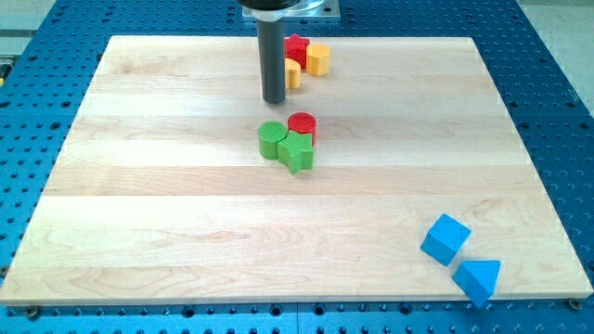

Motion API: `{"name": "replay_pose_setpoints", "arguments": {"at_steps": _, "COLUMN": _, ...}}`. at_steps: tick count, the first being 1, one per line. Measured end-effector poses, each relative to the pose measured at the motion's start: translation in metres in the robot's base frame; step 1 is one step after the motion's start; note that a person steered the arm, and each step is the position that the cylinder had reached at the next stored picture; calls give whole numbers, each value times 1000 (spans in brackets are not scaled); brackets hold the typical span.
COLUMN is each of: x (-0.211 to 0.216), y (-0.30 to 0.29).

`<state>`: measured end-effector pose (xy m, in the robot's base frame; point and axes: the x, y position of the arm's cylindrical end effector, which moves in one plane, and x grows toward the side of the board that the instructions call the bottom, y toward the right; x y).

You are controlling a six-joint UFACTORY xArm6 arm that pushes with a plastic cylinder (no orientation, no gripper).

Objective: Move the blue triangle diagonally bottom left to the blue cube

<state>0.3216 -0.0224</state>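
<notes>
The blue triangle (479, 277) lies near the view's bottom right corner of the wooden board (167, 213). The blue cube (445, 238) sits just up and left of it, almost touching. My tip (275, 99) is far off, near the view's top centre, above a cluster of a green cylinder (272, 140), a green star-shaped block (298, 151) and a red cylinder (302, 125). The tip touches none of these blocks.
Right of the rod at the view's top stand a red block (296, 47), a yellow hexagonal block (318, 59) and a yellow block (293, 74) partly hidden by the rod. The board lies on a blue perforated table (557, 93).
</notes>
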Motion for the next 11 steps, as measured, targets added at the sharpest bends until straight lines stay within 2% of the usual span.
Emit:
{"name": "replay_pose_setpoints", "arguments": {"at_steps": 2, "x": -24, "y": 42}}
{"name": "replay_pose_setpoints", "arguments": {"at_steps": 3, "x": -7, "y": 83}}
{"name": "replay_pose_setpoints", "arguments": {"at_steps": 4, "x": 2, "y": 204}}
{"name": "replay_pose_setpoints", "arguments": {"at_steps": 5, "x": 63, "y": 310}}
{"name": "replay_pose_setpoints", "arguments": {"at_steps": 6, "x": 125, "y": 345}}
{"name": "replay_pose_setpoints", "arguments": {"at_steps": 7, "x": 247, "y": 313}}
{"name": "replay_pose_setpoints", "arguments": {"at_steps": 8, "x": 296, "y": 274}}
{"name": "replay_pose_setpoints", "arguments": {"at_steps": 9, "x": 297, "y": 270}}
{"name": "replay_pose_setpoints", "arguments": {"at_steps": 11, "x": 297, "y": 221}}
